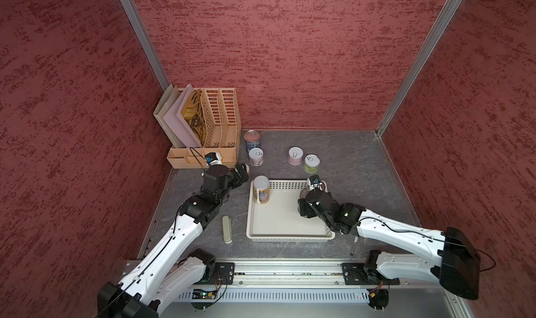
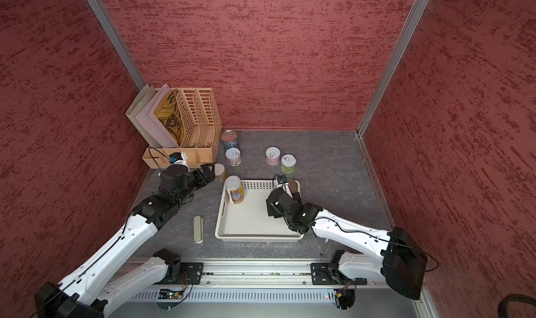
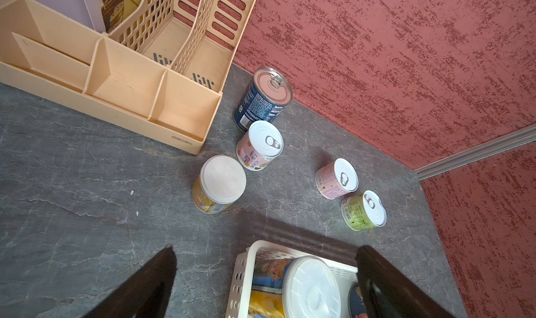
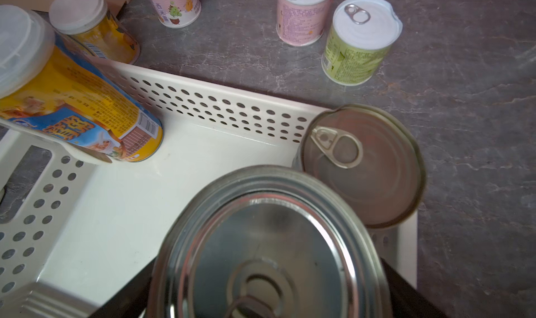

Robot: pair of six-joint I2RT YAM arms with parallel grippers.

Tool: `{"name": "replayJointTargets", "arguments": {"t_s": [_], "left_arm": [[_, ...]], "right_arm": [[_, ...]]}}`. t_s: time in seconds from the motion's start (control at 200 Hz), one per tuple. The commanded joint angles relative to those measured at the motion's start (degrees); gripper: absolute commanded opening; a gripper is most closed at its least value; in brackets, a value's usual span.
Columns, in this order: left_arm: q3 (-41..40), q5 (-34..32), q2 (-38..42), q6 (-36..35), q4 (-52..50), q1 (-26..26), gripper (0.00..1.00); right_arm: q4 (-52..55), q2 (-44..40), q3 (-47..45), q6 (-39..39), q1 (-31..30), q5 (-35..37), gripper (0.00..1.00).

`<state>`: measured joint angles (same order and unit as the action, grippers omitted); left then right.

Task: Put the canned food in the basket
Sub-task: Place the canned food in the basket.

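Your left arm (image 1: 162, 244): stretched forward, left gripper (image 3: 266, 248) with jaws spread wide, empty.
Your right arm (image 1: 406, 235): elbow bent inward, wrist pitched down, right gripper (image 4: 269, 287) clamped on a metal-topped can (image 4: 269, 244) by its sides.

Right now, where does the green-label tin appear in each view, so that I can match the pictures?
Top view: the green-label tin stands on the table behind the basket, right of the plain pink tin.
Top view: the tin in the same spot, shifted toward the picture's left.
Left wrist: beyond the basket's corner, beside the plain pink tin.
Right wrist: beyond the basket's perforated wall, beside that tin.
Shared landmark: the basket's far wall.
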<state>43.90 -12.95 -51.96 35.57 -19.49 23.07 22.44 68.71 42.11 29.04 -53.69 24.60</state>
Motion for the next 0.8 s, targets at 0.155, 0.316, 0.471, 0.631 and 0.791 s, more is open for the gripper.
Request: {"name": "replayJointTargets", "arguments": {"t_s": [0.155, 0.316, 0.471, 0.631, 0.791], "left_arm": [[-0.5, -0.7, 0.8, 0.0, 0.2, -0.4, 1.0], [-0.5, -0.7, 0.9, 0.0, 0.2, -0.5, 1.0], [-0.6, -0.7, 0.9, 0.0, 0.2, -0.5, 1.0], [-0.6, -0.7, 0.9, 0.0, 0.2, -0.5, 1.0], [-0.6, -0.7, 0.9, 0.0, 0.1, -0.5, 1.0]], "right_arm": [[-4.3, -0.5, 0.2, 1.1, 1.2, 4.1, 0.21], [-3.6, -1.4, -0.6, 1.1, 1.3, 4.8, 0.21], [-2.8, -1.3, -1.2, 1.5, 2.1, 4.8, 0.21], [-1.8, -1.4, -1.5, 2.0, 3.1, 4.5, 0.21], [-1.6, -2.1, -2.1, 2.5, 3.8, 4.4, 0.21]]}}
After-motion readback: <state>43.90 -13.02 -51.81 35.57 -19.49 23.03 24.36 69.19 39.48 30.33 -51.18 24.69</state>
